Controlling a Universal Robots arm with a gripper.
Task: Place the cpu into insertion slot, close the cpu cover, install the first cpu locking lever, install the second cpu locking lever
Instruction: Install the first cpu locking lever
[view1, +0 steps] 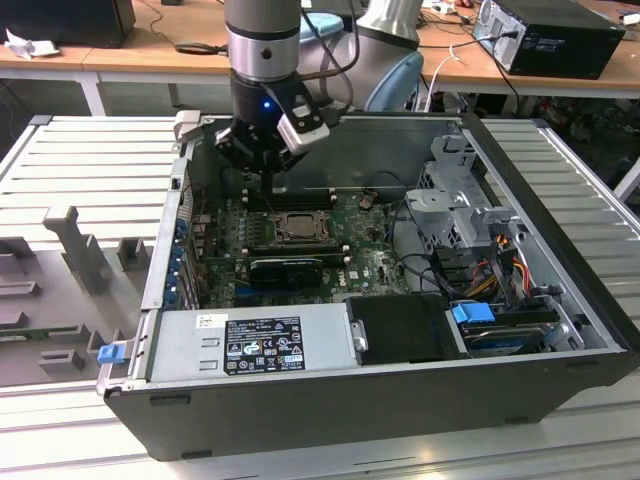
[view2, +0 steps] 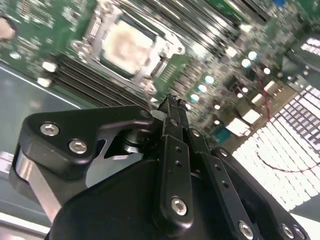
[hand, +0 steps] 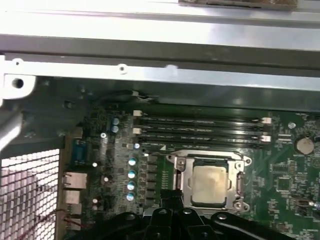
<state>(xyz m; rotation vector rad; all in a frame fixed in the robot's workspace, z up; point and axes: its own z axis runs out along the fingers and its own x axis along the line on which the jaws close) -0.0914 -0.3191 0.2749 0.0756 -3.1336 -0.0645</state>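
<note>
The gripper (view2: 172, 106) hangs over the green motherboard (hand: 280, 170) with its black fingers (view2: 175, 150) clenched tip to tip and nothing between them. Just beyond the fingertips, apart from them, the cpu (hand: 209, 184) sits in the insertion slot (view1: 320, 232), pale face up. The cpu cover (hand: 210, 159) lies flat around it, framing the chip. Farther past the fingers run the long black RAM slots (hand: 200, 127), then the grey case wall (hand: 150, 75).
</note>
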